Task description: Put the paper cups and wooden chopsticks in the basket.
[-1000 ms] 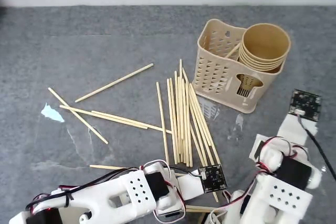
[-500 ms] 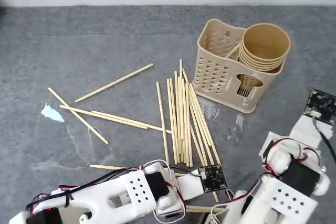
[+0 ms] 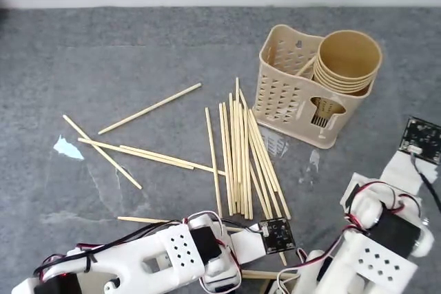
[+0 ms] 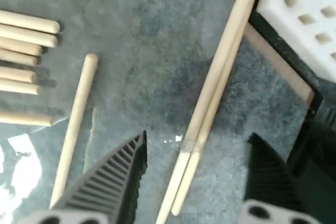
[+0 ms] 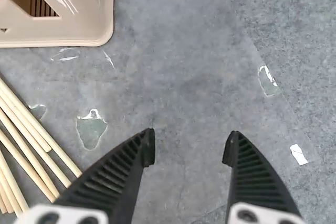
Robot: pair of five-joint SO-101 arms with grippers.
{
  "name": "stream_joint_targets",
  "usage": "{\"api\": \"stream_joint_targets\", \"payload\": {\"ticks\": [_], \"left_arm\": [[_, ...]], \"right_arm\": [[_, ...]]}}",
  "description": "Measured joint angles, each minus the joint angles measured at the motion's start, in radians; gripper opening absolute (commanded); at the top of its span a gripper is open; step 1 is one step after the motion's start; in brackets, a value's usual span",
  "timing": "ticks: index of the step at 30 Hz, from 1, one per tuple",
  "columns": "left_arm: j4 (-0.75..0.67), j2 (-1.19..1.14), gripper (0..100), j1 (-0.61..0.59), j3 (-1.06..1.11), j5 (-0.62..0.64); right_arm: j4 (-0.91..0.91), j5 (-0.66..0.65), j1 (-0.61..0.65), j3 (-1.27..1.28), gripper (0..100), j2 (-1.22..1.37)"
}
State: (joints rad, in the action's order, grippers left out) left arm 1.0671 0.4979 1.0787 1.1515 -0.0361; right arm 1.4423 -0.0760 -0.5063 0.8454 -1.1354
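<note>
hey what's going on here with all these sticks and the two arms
It's a tidy-up into the basket. The paper cups already sit stacked in one of its compartments, while many wooden chopsticks lie scattered on the grey table. The left claw is open over a pair of chopsticks lying on the table. The right claw is open and empty, above bare table near the basket.

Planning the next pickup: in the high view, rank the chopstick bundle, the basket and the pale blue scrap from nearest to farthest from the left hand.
1. Chopstick bundle, just ahead of the left hand.
2. Basket, farther back, to the right.
3. Pale blue scrap, far left.
</note>
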Motion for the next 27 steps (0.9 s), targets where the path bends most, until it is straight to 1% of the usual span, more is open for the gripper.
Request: {"api": "stream_joint_targets", "payload": {"ticks": [12,18,23,27], "left_arm": [[-0.032,-0.002,9,0.008,0.021,-0.003],[-0.037,-0.003,1,0.008,0.021,-0.006],[-0.037,-0.003,1,-0.006,0.021,-0.009],[-0.037,-0.003,1,-0.071,0.021,-0.063]], "right_arm": [[0.0,0.0,0.0,0.0,22.6,0.0],[0.0,0.0,0.0,0.0,22.6,0.0],[0.0,0.0,0.0,0.0,22.6,0.0],[0.0,0.0,0.0,0.0,22.6,0.0]]}}
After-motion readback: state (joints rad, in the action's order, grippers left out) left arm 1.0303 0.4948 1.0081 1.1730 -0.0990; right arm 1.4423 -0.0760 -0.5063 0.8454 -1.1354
